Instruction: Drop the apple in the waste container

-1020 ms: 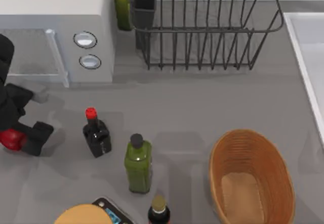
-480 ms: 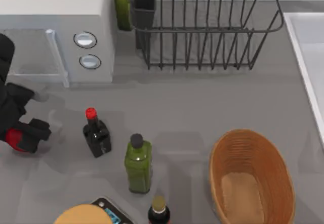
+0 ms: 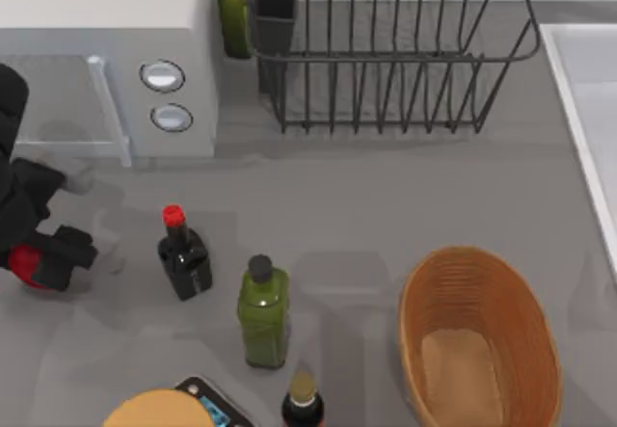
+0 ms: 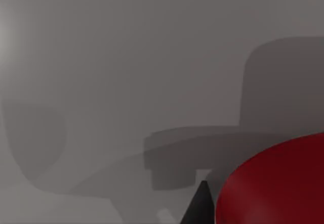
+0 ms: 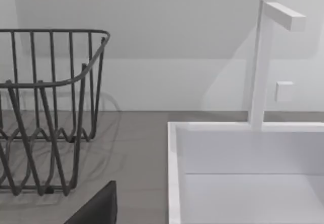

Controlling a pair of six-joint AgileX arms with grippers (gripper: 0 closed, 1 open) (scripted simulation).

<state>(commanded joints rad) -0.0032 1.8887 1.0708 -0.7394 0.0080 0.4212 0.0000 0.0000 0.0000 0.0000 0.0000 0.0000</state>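
Note:
The apple [image 3: 23, 265] is a small glossy red fruit at the far left of the table, low on the grey top. My left gripper [image 3: 39, 258] is shut on the apple, with black fingers [image 3: 69, 250] pressed against its sides. In the left wrist view the apple [image 4: 276, 183] looms close beside one dark fingertip [image 4: 200, 206] above the grey table. The waste container [image 3: 482, 282], an oval tan wicker basket, stands at the front right with nothing inside. A dark part of my right gripper [image 5: 96, 209] shows in the right wrist view, parked near the dish rack.
Between the apple and the basket stand a dark bottle with a red cap [image 3: 183, 255], a green bottle [image 3: 263, 311] and another bottle [image 3: 302, 403]. A white appliance [image 3: 106, 61] and a black wire dish rack [image 3: 386, 51] line the back; a white sink [image 3: 588, 90] lies at the right.
The left gripper's fingers have closed onto the apple; one second ago the right-hand finger stood apart from it. The apple has barely moved.

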